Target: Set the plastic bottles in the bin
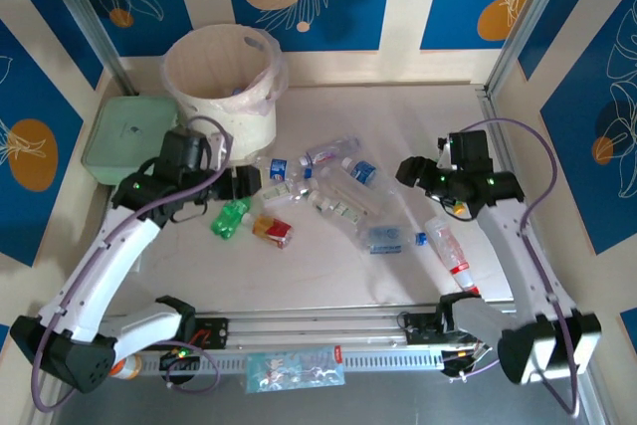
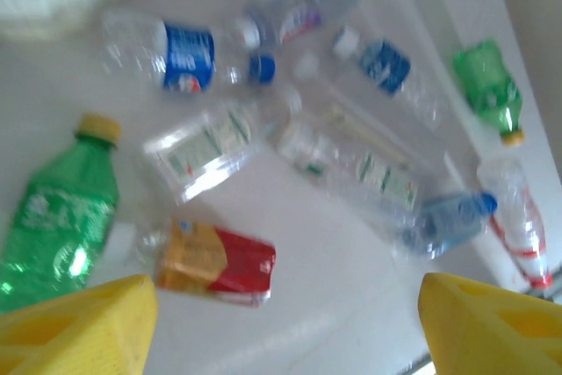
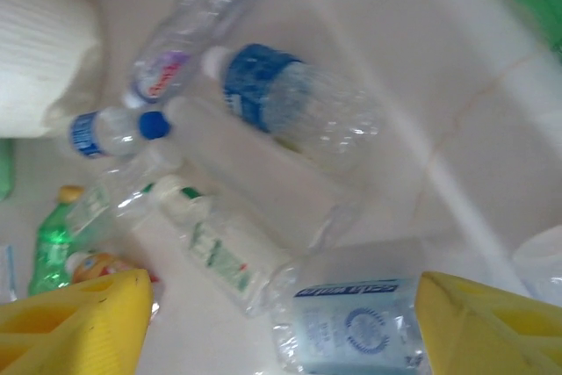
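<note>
Lying scattered mid-table, the plastic bottles sit btwn the two arms, near the bin, which stands far left w/ a pale-green box just beside it. A green bottle & a red-labelled bottle lie just below the left gripper. Its fingers are apart, nothing btwn them. The right gripper is likewise spread & empty, at the pile's right edge.

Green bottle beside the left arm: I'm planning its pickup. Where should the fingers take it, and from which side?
Probably across the wide mid-body of the green bottle, coming straight down from above. It lies on its side, so its rounded flanks are reachable from overhead, while the neck by the yellow cap tapers thin.
</note>
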### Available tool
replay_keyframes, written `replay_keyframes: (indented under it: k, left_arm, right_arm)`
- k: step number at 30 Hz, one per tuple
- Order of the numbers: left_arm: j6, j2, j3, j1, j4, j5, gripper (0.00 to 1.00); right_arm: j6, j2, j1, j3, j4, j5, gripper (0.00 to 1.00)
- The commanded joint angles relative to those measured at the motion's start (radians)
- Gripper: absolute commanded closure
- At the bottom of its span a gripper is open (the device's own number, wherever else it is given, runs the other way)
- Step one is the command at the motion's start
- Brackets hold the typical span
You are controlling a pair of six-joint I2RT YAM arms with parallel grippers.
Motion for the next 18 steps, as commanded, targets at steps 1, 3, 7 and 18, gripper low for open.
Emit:
replay_keyframes:
  k: [1,3,7,18]
  left_arm:
    - [0.016,-0.039,-0.084,-0.013,0.14,0.138,0.22]
    - [0.011,-0.043,-0.126,-0.022,0.183,0.154,0.23]
    - [0.041,-0.02,-0.164,-0.041,0.211,0.179,0.23]
    - [0.068,-0.013,-0.21,-0.053,0.243,0.172,0.22]
  right_arm:
    - [-0.001,0.096,-0.027,0.029,0.042,0.007,0.21]
    - [-0.014,0.171,-0.041,0.058,0.038,0.084,0.2]
    - [-0.084,0.351,-0.057,0.176,-0.013,0.229,0.15]
    - [-0.288,0.776,-0.083,0.538,-0.233,0.449,0.1]
